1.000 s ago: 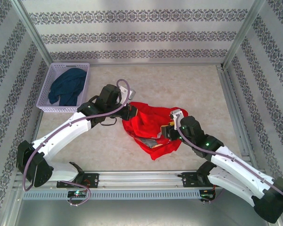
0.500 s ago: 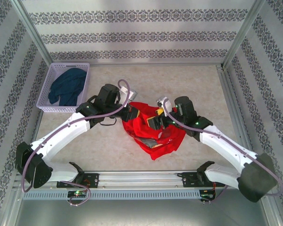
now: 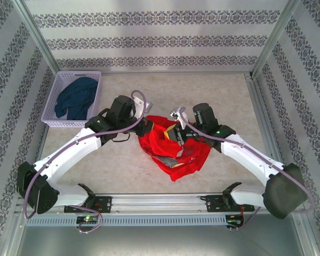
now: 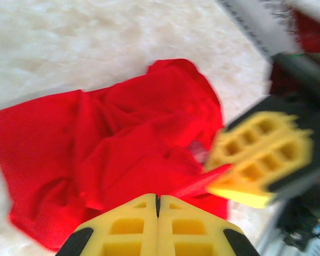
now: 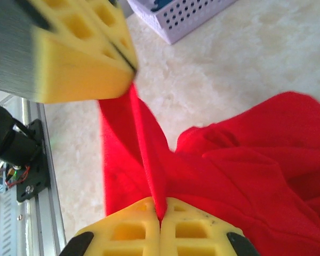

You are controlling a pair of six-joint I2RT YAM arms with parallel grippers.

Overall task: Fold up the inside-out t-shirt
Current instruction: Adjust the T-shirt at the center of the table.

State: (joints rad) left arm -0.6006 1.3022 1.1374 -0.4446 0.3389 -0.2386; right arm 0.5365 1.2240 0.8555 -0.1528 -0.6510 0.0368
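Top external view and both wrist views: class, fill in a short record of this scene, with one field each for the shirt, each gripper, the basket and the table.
shirt: red t-shirt, crumpled in a heap mid-table between the two arms
left: left gripper shut on a strip of the shirt
right: right gripper shut on the same strip, which is stretched between the two
basket: pale perforated basket at the far left, holding a dark blue garment
table: table with a beige marbled top
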